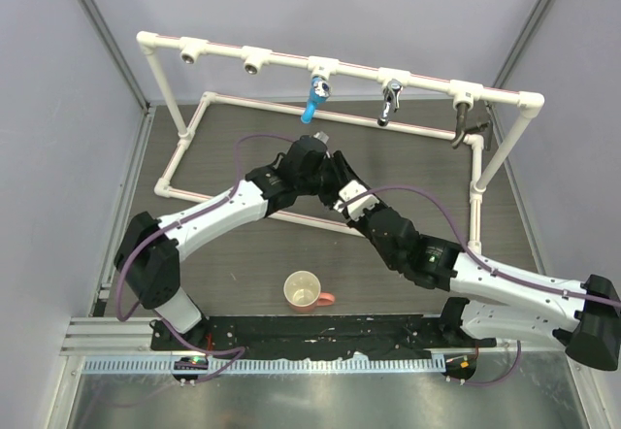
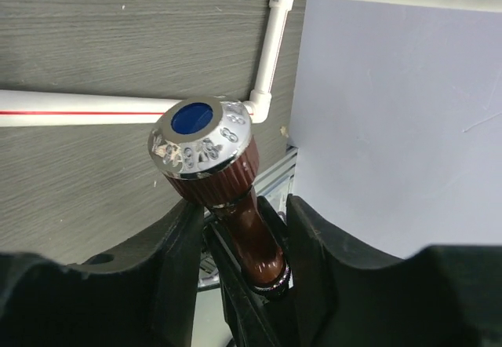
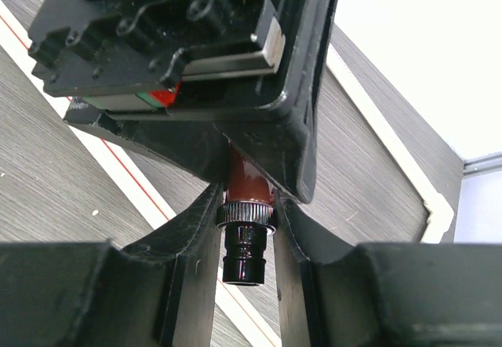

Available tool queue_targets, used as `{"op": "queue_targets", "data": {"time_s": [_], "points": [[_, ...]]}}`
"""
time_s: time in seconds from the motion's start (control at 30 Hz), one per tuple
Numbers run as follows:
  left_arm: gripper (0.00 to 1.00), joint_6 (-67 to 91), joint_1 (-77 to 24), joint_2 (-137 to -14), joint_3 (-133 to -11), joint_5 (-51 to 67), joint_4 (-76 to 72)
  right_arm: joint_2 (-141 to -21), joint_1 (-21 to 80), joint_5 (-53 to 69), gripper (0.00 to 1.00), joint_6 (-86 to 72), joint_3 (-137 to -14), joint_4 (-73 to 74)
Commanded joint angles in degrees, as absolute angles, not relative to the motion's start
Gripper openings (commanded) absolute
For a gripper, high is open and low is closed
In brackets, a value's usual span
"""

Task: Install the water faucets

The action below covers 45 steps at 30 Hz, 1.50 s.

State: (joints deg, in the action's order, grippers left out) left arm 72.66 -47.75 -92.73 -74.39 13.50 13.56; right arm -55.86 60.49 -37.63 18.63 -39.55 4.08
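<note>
Carefully: the right tool (image 3: 247, 223) clenches the reddish-brown copper-coloured metal faucet (image 2: 205, 147); the left tool (image 2: 245, 207) surrounds it, grip unclear, so confirm before releasing.

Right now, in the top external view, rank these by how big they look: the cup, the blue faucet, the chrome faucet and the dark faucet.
1. cup, clearly the largest.
2. dark faucet, slightly bulkier than the other two.
3. blue faucet and chrome faucet look about alike, so I won't rank them.
</note>
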Motion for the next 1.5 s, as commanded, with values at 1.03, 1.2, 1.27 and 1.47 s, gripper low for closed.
{"op": "queue_targets", "data": {"time_s": [1.03,1.2,1.27,1.47], "points": [[0.00,62.15,-25.94,-59.37,-43.07,7.83,-1.44,-66.26,49.32,-7.77,0.85,0.18,-49.39,13.19],[0.00,49.59,-17.85,-48.79,-43.50,2.82,10.87,-73.81,45.18,-1.33,0.83,-1.84,-51.41,12.66],[0.00,44.59,-16.01,-44.84,-44.90,0.54,13.17,-79.08,43.42,2.78,0.78,-2.98,-52.38,11.52],[0.00,26.56,-15.64,-37.90,-47.63,-3.08,16.96,-93.57,43.07,5.88,0.66,-1.67,-59.66,8.26]]}}
